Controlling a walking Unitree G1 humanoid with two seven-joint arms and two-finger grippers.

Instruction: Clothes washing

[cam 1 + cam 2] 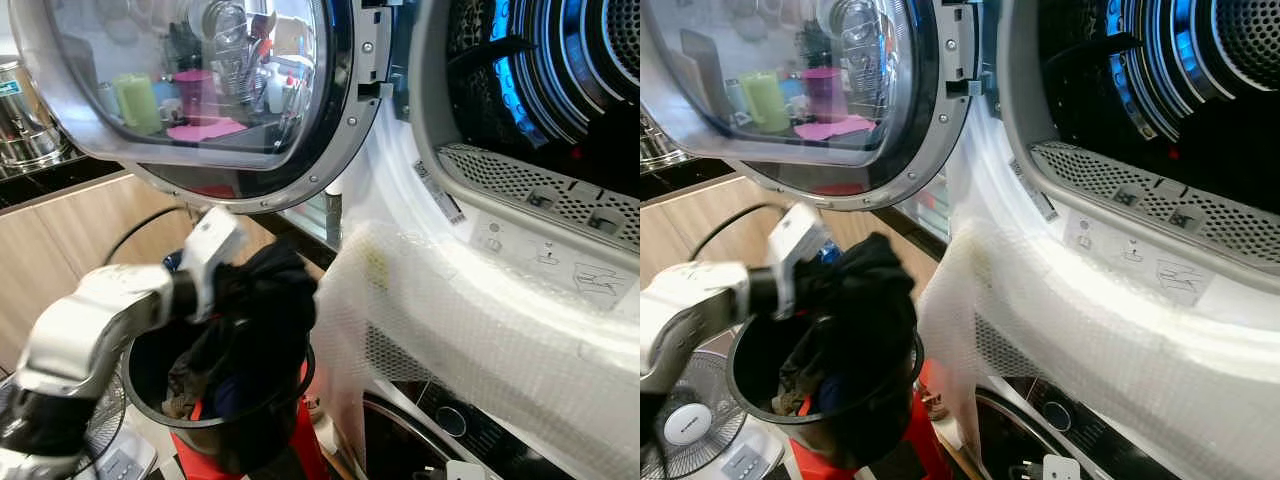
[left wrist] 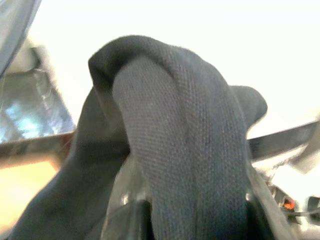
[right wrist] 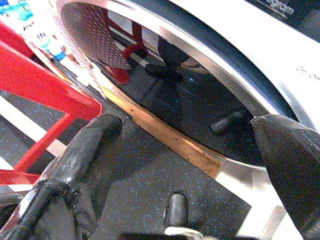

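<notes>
Dark clothes (image 1: 262, 300) bulge up out of a black bucket (image 1: 150, 365) at the near left, and the left gripper (image 2: 187, 210) has its jaws clamped on a fold of the black cloth, holding it just above the bucket's rim. The silver left arm (image 1: 85, 330) reaches in from the near left edge. The bucket stands on a red stool (image 1: 300, 445), with a white fan (image 1: 685, 420) low on the floor to its left. The right gripper (image 3: 190, 160) hangs low near the floor with its jaws wide apart, before the round glass door (image 3: 165, 75) of a lower machine and beside the stool's red legs. To the right of the bucket, a sheet of white bubble wrap (image 1: 470, 340) drapes over the front of the machines. Farther up on the right the upper machine's drum (image 1: 560, 80) stands open, dark inside with blue glints. Its round door (image 1: 200, 90) is swung out to the far left, above the bucket.
</notes>
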